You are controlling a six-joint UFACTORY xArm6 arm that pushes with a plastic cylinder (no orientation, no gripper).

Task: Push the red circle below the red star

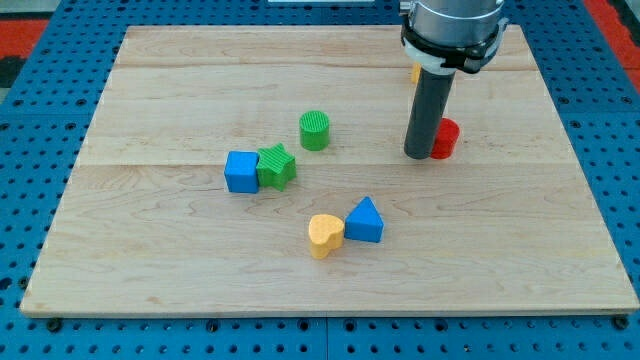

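My tip (419, 154) rests on the board at the view's upper right. A red block (446, 138), partly hidden behind the rod, touches the tip's right side; its shape is hard to make out. Only one red block shows, and I cannot tell whether it is the circle or the star. A small piece of a yellow block (413, 73) peeks out behind the rod near the view's top.
A green circle (314, 130) sits left of the tip. A blue cube (241, 171) touches a green star (277, 166) at centre left. A yellow heart (324, 235) touches a blue triangle (365, 220) lower centre. The wooden board (150, 260) sits on a blue pegboard.
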